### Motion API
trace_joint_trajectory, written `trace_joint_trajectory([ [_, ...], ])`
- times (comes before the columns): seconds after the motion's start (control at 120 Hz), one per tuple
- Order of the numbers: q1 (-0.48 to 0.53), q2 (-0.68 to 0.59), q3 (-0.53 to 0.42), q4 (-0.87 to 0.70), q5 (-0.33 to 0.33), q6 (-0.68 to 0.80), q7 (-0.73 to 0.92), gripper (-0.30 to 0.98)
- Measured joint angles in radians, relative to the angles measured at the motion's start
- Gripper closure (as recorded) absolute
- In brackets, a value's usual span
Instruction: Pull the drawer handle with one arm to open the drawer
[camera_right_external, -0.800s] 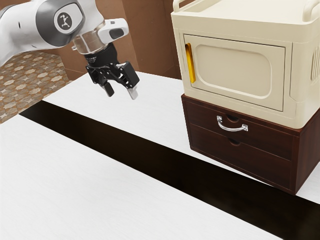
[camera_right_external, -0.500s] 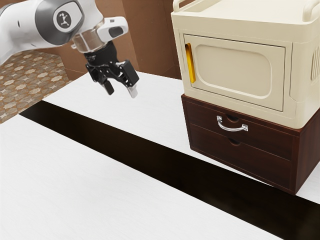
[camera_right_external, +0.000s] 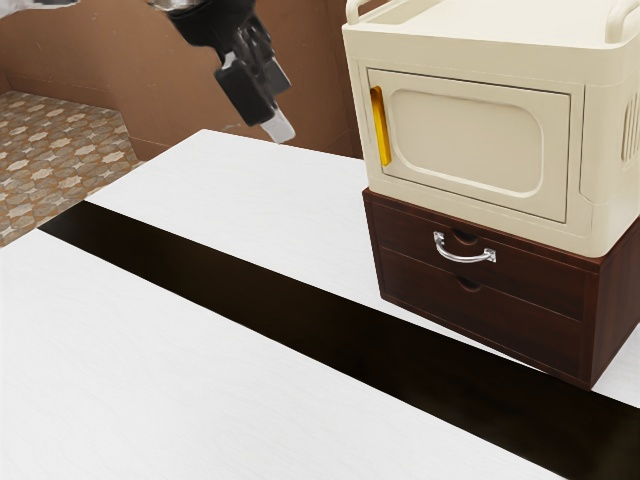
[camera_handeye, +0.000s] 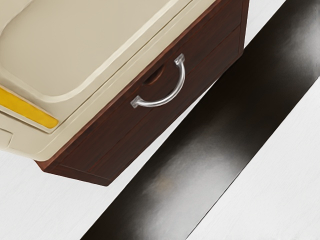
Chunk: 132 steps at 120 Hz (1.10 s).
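RISK: approach skewed to the arched, shiny metal handle (camera_right_external: 462, 259), right of centre, and you may slip off or bump the smooth cream cabinet (camera_right_external: 465, 140) | STATE: upper drawer (camera_right_external: 535, 280) flush, dark grained wood | gripper (camera_right_external: 280, 127): upper left of exterior view, well apart from handle; opening you can't tell, no load visible

Arm (camera_right_external: 35, 4) is entering at the exterior view's upper left; gripper (camera_right_external: 279, 125) is hanging tilted, slanting down toward that view's right.
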Motion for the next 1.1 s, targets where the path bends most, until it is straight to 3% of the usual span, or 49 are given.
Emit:
trace_joint_trajectory([
  [0.108,-0.008,0.027,-0.004,-0.044,-0.002,0.051,0.106,0.00],
  [0.258,-0.108,0.031,-0.007,-0.134,0.043,0.142,0.222,0.00],
  [0.475,-0.103,0.067,-0.004,-0.233,0.090,0.294,0.341,0.00],
  [0.833,-0.121,0.045,-0.030,-0.352,0.098,0.446,0.464,0.00],
  [1.1,-0.122,0.024,-0.031,-0.429,0.099,0.526,0.519,0.19],
])
